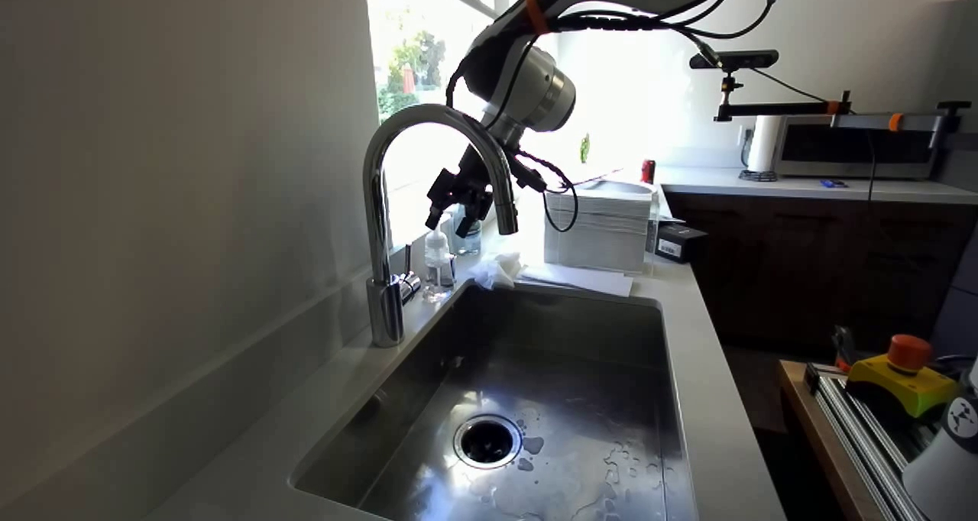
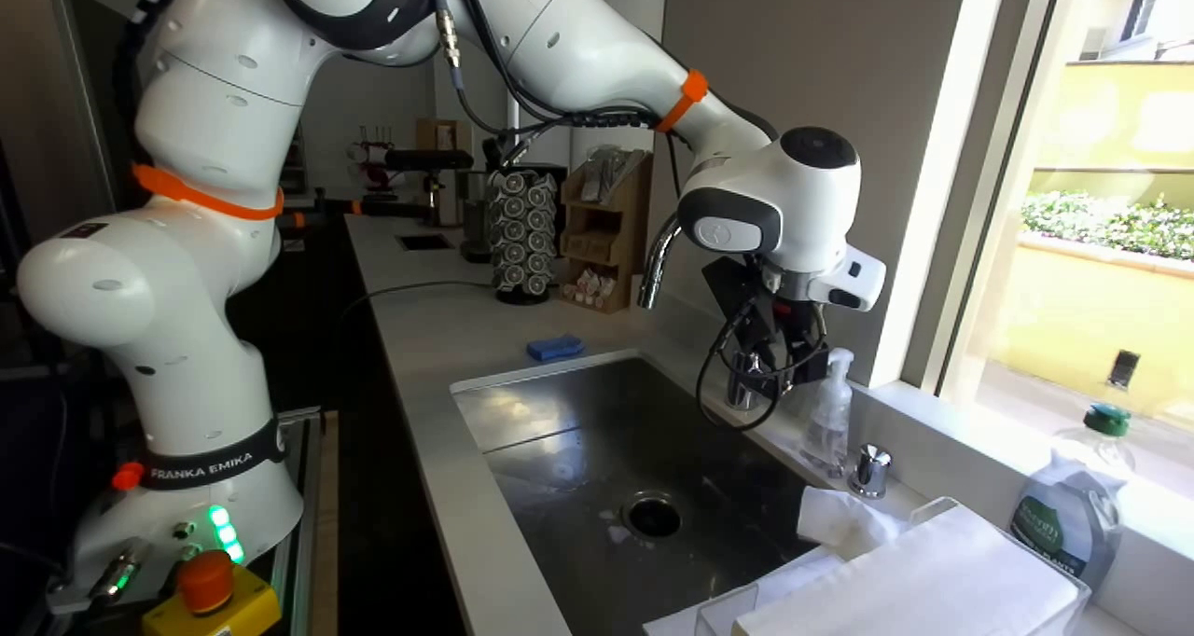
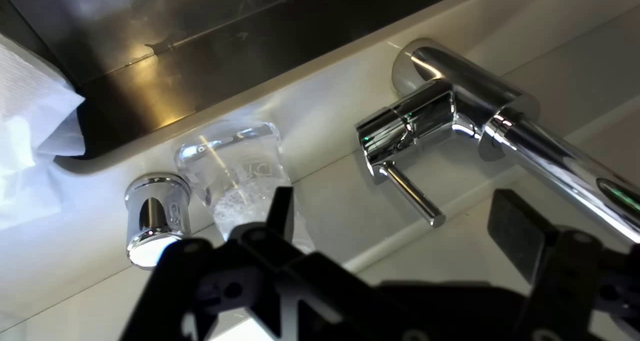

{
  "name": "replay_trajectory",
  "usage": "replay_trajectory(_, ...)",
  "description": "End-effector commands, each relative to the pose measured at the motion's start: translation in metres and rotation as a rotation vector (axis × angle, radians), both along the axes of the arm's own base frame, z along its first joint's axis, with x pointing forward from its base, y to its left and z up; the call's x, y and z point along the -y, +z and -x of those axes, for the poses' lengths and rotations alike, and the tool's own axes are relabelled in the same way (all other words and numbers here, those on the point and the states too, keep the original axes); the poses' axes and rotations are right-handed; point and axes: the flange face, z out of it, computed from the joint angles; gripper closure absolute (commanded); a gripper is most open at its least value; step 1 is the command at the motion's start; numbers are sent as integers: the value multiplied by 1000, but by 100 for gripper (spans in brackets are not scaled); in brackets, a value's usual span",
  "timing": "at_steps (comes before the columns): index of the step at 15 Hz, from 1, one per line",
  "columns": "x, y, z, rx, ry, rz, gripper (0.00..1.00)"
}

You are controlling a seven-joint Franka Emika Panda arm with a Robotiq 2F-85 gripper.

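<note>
Gripper (jaws apart), near faucet lever

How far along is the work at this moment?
Done: the jaws appear positioned near the faucet lever, which shows between them in the wrist view. In hand: nothing gripped; the jaws stand open. Left, probably: any grip or push, since no contact with the lever shows.

The faucet is showing smooth, mirror-polished metal, while the pump bottle is reading as clear, glossy plastic. The sink is giving a satin metal sheen, the countertop is appearing smooth, and the crumpled sheet is looking papery and creased. The gripper is presenting matt faces on its 2 fingers; the arm shell is looking softly glossy.
</note>
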Motion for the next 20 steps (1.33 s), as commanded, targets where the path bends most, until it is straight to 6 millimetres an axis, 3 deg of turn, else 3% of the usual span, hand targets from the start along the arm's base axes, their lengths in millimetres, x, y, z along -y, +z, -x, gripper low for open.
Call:
replay_trajectory(1,-3,-15,-10,10,-1,4,0)
replay_trajectory(20,-23,-40,-31,146,7,86,0)
